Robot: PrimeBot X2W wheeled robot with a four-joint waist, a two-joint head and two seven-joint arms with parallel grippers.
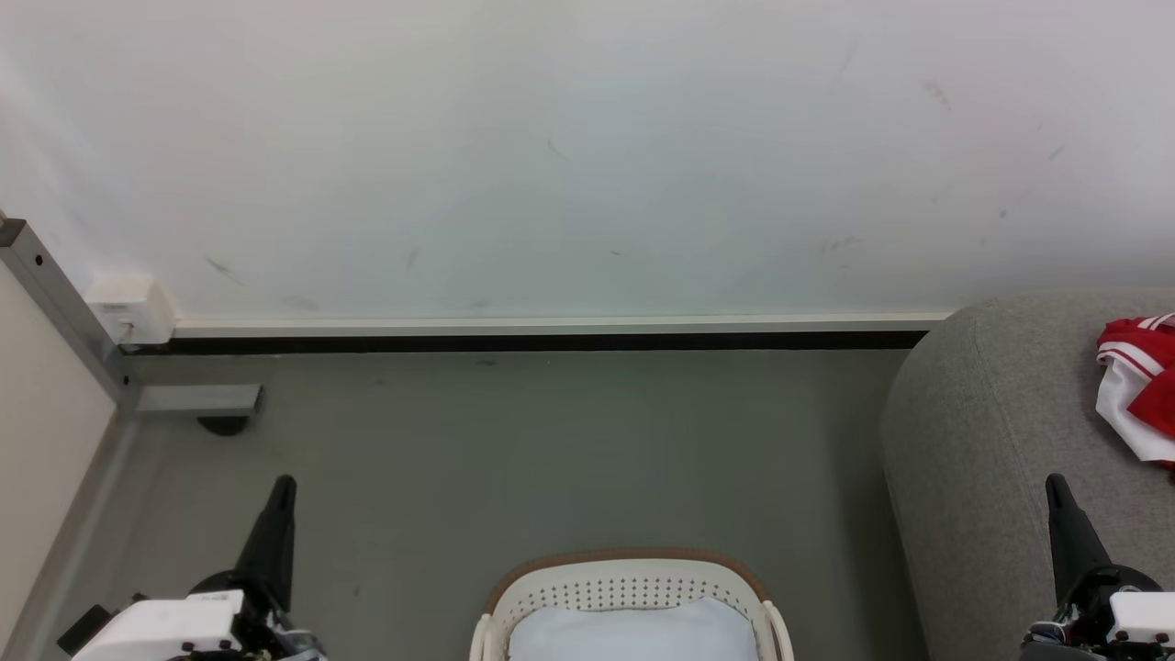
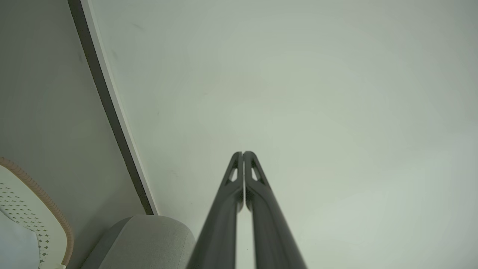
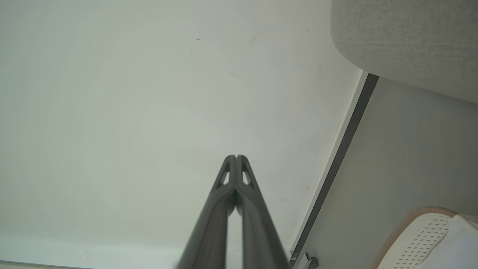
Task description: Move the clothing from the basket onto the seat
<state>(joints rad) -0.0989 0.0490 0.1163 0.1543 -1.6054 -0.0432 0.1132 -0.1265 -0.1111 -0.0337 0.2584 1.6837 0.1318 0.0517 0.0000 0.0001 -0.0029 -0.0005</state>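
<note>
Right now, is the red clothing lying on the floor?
No, the red and white clothing lies on top of the grey sofa, at the right edge of the head view.

Left pincer (image 2: 242, 154), tips pressed together, points at a pale wall (image 2: 298, 74); to its left a dark skirting strip (image 2: 112, 112) runs diagonally beside grey floor (image 2: 44, 93), the seat (image 2: 149, 239) shows its rounded edge just beside the pincer, and farther left sits the basket (image 2: 48, 205) holding a pale pad (image 2: 15, 246).
</note>
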